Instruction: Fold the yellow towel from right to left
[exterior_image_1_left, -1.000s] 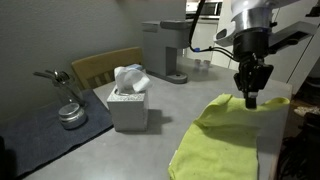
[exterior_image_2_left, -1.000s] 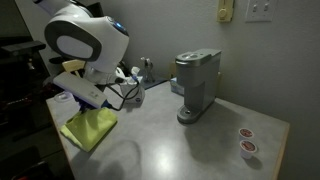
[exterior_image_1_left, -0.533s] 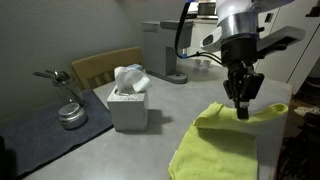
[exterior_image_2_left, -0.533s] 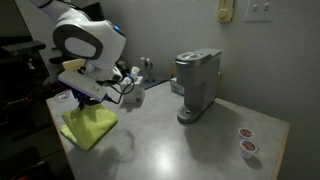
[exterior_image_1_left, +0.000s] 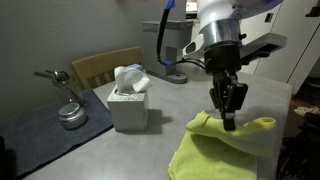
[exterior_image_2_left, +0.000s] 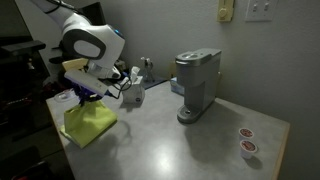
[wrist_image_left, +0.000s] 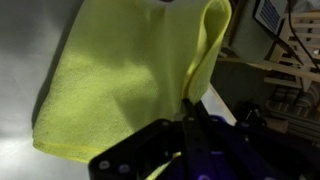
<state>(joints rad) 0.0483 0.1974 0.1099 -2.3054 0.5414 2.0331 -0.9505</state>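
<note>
My pincer (exterior_image_1_left: 228, 120) is black, on a white arm (exterior_image_2_left: 88, 40); the yellow towel (exterior_image_1_left: 222, 150) is plain yellow-green, no pattern. Tissue box (exterior_image_1_left: 128, 110) is flat grey with a white tissue (exterior_image_1_left: 130, 78) on top, a tan wooden chair back (exterior_image_1_left: 100, 66) behind it and a shiny silver metal piece (exterior_image_1_left: 70, 113) beside it. Table (exterior_image_2_left: 180, 140) is plain light grey, coffee machine (exterior_image_2_left: 196, 80) grey, pods (exterior_image_2_left: 245, 133) white with red tops.

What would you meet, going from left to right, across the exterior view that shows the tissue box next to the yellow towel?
shiny metal object → grey tissue box → coffee machine → yellow towel. The chair back and the arm overlap these, so they are left out.
</note>
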